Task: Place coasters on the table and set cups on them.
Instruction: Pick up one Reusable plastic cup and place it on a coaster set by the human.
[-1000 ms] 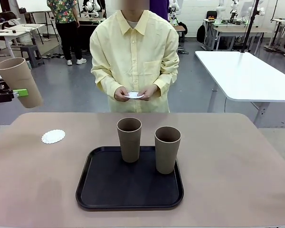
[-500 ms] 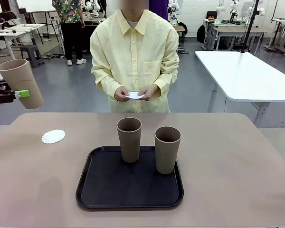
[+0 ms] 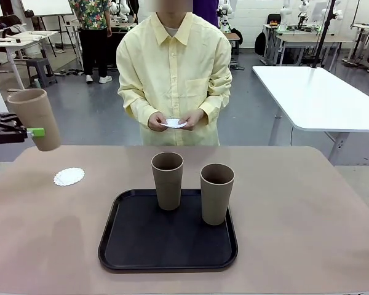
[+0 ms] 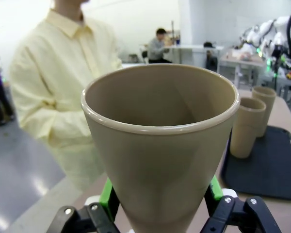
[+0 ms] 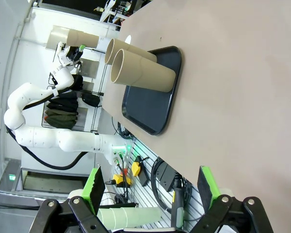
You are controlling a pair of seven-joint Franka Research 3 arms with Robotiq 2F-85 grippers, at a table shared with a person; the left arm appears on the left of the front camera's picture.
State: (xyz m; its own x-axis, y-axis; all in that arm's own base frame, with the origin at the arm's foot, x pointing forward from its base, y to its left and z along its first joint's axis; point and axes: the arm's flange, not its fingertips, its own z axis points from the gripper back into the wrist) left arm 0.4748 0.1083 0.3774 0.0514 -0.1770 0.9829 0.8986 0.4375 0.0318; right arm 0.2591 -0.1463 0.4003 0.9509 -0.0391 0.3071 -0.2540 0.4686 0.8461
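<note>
Your L gripper (image 4: 160, 201), jaws pinching cup (image 3: 35, 118), has sunk twd coaster (image 3: 69, 176) by table's (image 3: 307, 203) left edge, so placement's next; R gripper (image 5: 150, 189) spread.

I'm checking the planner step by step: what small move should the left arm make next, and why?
Probably lower the cup toward the coaster, righting it on the way. The left gripper is shut on that cup, holding it tilted in the air near the left end of the table, while the coaster lies bare on it. The two other cups stand on the tray.
</note>
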